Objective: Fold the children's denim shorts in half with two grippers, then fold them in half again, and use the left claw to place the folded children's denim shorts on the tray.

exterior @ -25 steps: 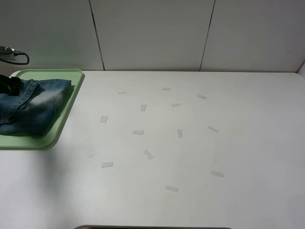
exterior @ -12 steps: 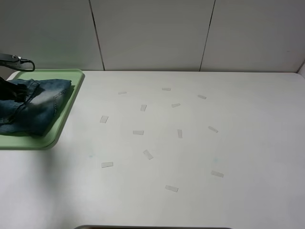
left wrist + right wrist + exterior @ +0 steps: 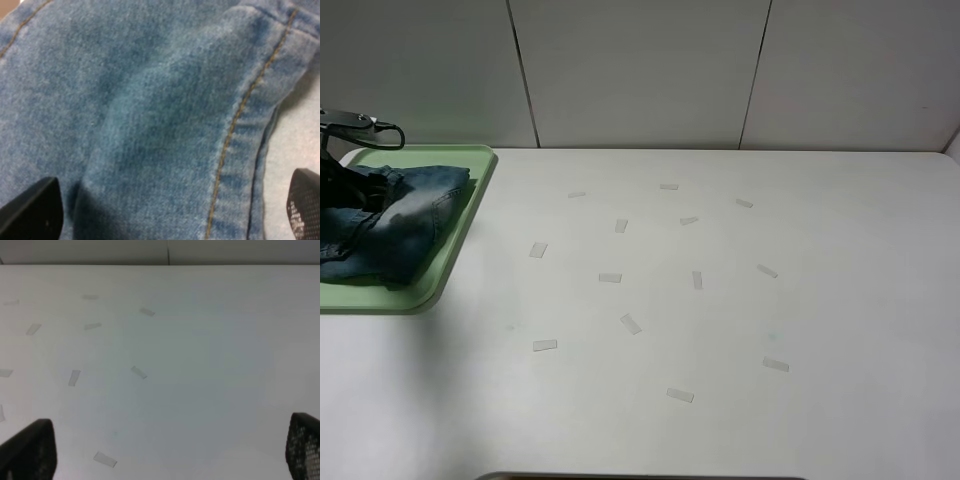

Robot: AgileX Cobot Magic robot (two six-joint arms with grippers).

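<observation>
Denim, blue and faded, sits bunched at the far left: the children's denim shorts lie folded on the pale green tray. Over them hangs the left claw, fingers spread wide with cloth beneath, gripping nothing. Small tape strips dot the white table. Above bare tabletop, the right gripper is likewise spread wide and empty.

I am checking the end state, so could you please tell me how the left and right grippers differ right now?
The left gripper hangs over the denim shorts lying on the green tray, with denim filling its view; the right gripper hangs over bare white table dotted with tape strips. Both stand open, holding nothing.
</observation>
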